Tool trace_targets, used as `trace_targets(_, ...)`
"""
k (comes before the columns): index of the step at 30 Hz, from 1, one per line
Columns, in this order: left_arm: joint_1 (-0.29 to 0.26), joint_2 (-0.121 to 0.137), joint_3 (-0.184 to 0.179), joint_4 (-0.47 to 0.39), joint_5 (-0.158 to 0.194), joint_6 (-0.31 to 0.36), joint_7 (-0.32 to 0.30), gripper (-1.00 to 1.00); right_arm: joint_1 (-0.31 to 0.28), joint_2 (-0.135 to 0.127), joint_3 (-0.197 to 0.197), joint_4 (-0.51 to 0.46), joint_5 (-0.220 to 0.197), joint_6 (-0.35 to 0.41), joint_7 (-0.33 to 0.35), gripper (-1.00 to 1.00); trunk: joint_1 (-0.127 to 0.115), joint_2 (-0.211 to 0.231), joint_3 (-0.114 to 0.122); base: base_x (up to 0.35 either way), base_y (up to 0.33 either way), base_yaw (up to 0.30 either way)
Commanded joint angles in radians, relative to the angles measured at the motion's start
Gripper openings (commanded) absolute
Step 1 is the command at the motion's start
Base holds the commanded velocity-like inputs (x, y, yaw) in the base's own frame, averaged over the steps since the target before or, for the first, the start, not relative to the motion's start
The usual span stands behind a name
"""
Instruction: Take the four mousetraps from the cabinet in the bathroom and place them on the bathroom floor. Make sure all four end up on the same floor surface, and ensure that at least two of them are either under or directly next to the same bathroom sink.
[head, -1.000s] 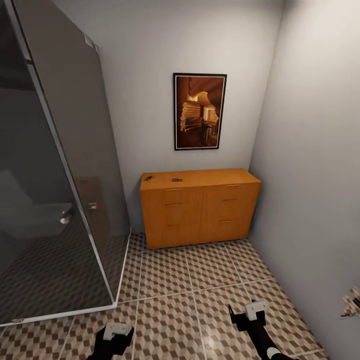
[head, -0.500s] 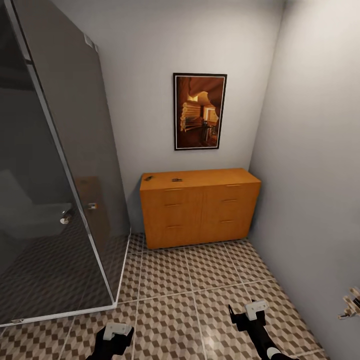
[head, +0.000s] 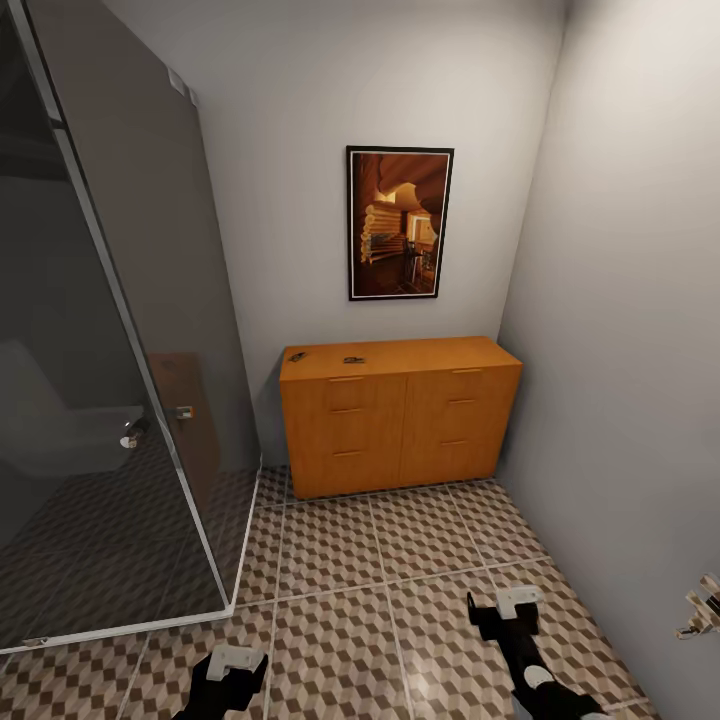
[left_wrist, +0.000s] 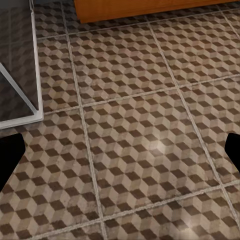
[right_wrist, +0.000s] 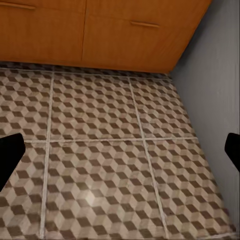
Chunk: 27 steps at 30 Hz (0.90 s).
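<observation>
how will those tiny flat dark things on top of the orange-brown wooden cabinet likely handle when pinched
The small flat dark pieces on the orange-brown wooden cabinet lie low against its top, so a pinch may struggle to get under them. They look tiny, so probably light and easily nudged along the smooth top. Flat shape suggests sliding, not rolling. Finer detail is too small to judge.

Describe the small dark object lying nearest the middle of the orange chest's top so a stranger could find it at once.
Find the framed picture on the back wall; the wide orange-brown cabinet stands right below it. On its top, roughly under the picture's left edge, lies a tiny flat dark mousetrap. A second mousetrap sits near the top's left end, beside the glass shower screen.
</observation>
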<state>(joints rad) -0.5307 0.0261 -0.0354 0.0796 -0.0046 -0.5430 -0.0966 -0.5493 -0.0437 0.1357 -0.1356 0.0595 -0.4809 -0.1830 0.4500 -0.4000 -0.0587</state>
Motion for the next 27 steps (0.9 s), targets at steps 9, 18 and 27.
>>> trace_targets(9,0.0,0.0,0.0,0.0,0.0,0.0,0.0,1.0,0.0,-0.003,-0.002,-0.444,0.0,0.467,-0.018,1.0,0.0,0.0,0.0,0.0,0.0,0.0)
trace_targets(18,0.0,0.0,0.0,0.0,0.0,0.0,0.0,1.0,-0.061,-0.003,-0.002,-0.806,0.0,0.891,-0.018,1.0,0.0,0.0,0.0,0.0,0.0,0.0)
trace_targets(27,0.0,0.0,0.0,0.0,0.0,0.003,0.001,1.0,-0.279,-0.003,-0.002,-0.851,-0.004,1.1,-0.013,1.0,0.0,0.0,0.0,0.058,0.0,0.0)
